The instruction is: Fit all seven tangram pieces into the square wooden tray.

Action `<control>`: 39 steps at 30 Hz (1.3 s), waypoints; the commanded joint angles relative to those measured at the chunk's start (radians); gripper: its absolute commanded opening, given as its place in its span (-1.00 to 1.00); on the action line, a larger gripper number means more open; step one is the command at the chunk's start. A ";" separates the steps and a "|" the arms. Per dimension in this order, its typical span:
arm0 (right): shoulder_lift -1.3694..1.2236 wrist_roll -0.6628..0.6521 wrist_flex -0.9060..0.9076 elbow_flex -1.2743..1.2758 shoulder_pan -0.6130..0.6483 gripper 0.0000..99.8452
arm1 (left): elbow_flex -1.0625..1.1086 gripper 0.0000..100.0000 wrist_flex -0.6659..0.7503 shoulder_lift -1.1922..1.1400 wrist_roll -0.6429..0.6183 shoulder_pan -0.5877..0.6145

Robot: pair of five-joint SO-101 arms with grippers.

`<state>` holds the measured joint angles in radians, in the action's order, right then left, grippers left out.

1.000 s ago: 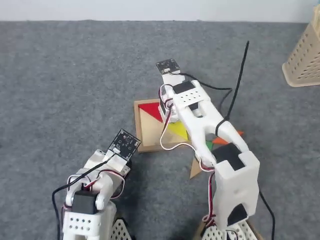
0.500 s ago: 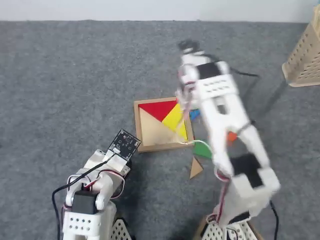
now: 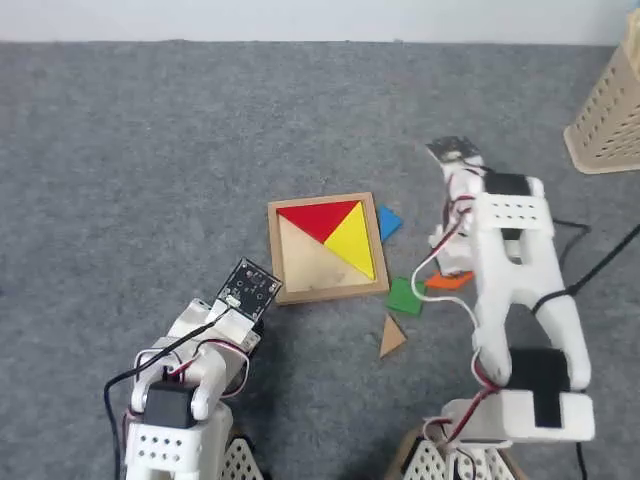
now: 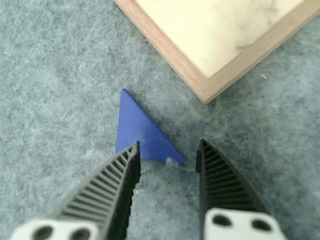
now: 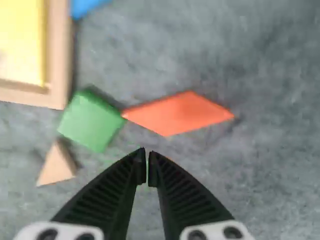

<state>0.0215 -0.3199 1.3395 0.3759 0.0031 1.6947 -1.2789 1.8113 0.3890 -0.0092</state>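
All grey carpet (image 3: 150, 150), white wall (image 3: 300, 18); L end effector (image 4: 168, 147) apart, R end effector (image 5: 146, 153) together.

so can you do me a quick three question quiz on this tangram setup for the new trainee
1. True or false: the tray already holds a red triangle and a yellow triangle.
2. Which piece lies just ahead of the left gripper?
A. a red triangle
B. a dark blue triangle
C. a yellow triangle
3. In one word: is the right gripper open or shut?

Key: 1 true; 2 B; 3 shut.
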 commanded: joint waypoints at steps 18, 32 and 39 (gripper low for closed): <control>-0.005 0.196 -0.156 0.084 0.085 -0.64 | -0.010 -0.65 -0.005 0.012 -0.008 -0.002; -0.051 -0.597 -0.059 0.005 0.079 -0.43 | -0.010 -0.65 -0.005 0.012 -0.008 -0.002; -0.059 -0.994 -0.062 0.032 0.088 -0.43 | -0.010 -0.65 -0.005 0.012 -0.008 -0.002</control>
<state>-0.0476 -1.1776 1.2689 0.4358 0.0798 1.6947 -1.2789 1.8113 0.3890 -0.0092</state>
